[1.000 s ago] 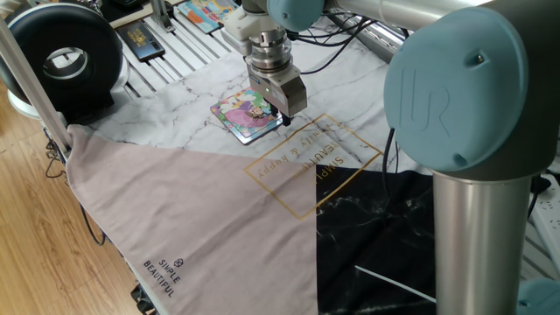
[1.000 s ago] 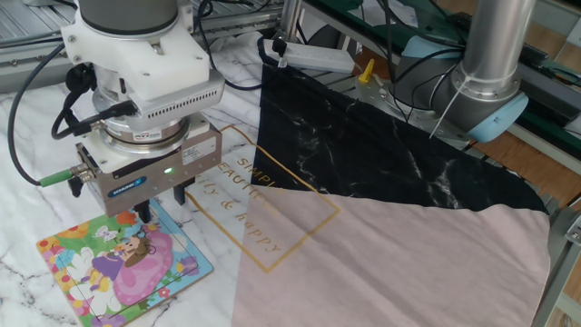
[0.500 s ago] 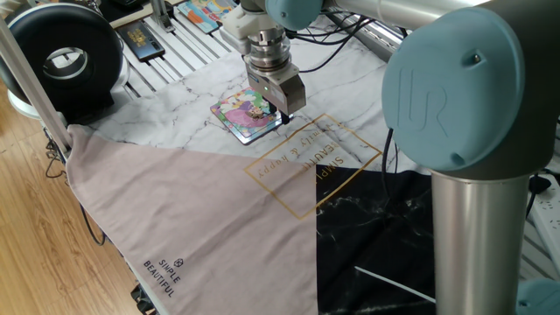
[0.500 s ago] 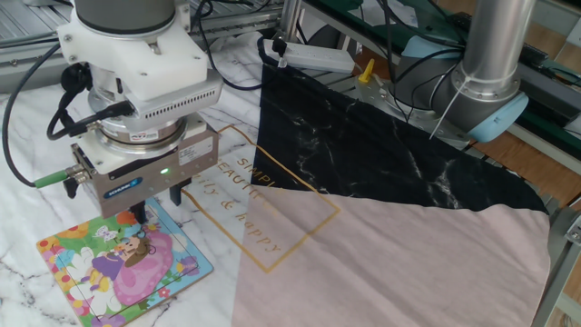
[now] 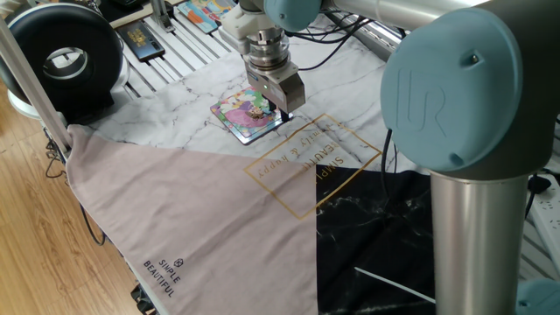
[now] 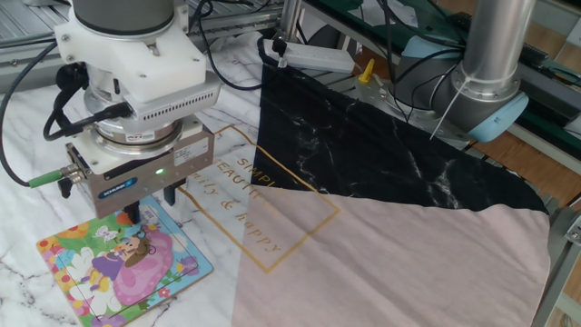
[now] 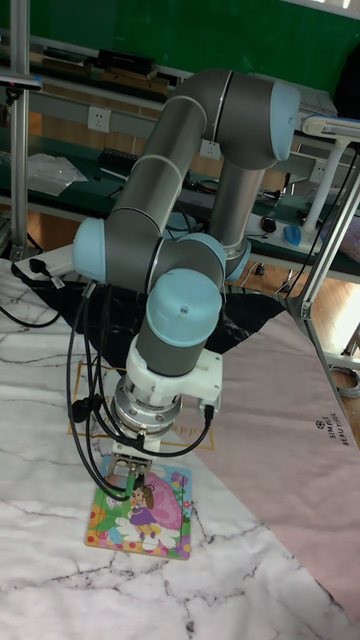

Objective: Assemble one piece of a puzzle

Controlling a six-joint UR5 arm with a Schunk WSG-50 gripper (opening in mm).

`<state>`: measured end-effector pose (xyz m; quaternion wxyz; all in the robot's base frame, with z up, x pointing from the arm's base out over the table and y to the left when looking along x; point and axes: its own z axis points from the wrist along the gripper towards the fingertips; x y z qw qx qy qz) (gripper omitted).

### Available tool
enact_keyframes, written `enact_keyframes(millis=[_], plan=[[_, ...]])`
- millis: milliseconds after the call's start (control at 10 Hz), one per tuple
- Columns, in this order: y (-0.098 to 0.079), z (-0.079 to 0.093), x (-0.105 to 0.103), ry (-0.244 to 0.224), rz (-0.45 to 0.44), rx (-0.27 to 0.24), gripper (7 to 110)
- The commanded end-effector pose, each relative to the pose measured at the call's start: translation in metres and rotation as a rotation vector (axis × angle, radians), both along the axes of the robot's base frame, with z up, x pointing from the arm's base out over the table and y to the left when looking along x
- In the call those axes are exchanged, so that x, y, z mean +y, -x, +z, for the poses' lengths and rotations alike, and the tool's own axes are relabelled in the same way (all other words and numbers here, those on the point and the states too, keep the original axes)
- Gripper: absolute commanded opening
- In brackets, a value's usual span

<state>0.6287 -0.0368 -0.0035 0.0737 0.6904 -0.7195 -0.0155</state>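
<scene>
The puzzle (image 5: 244,115) (image 6: 121,264) (image 7: 141,516) lies flat on the marble-print cloth, a bright cartoon picture in pink, green and yellow. My gripper (image 5: 281,114) (image 6: 151,205) (image 7: 133,478) hangs low over the puzzle's edge nearest the gold lettering, fingers pointing straight down. Two dark fingertips (image 6: 132,214) show with a small gap between them. The piece is hidden; I see nothing of it between the fingers or on the cloth. Whether the fingers grip anything cannot be made out.
A black round device (image 5: 61,54) stands at the far left behind a metal post (image 5: 31,79). Picture cards (image 5: 206,12) and a dark booklet (image 5: 140,39) lie at the back. Pinkish cloth (image 5: 192,219) and black cloth (image 5: 394,236) cover the front.
The gripper has slid a little sideways along the puzzle's edge, further over the board. The puzzle itself has not moved.
</scene>
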Motion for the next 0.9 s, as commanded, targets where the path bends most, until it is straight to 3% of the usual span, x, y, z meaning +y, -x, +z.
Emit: enact_keyframes(millis=[0,800], plan=[[-0.0004,-0.0006,0.0016,-0.008,-0.003,0.002,66],[0.0019,0.0008,0.0065,-0.017,-0.011,0.012,66]])
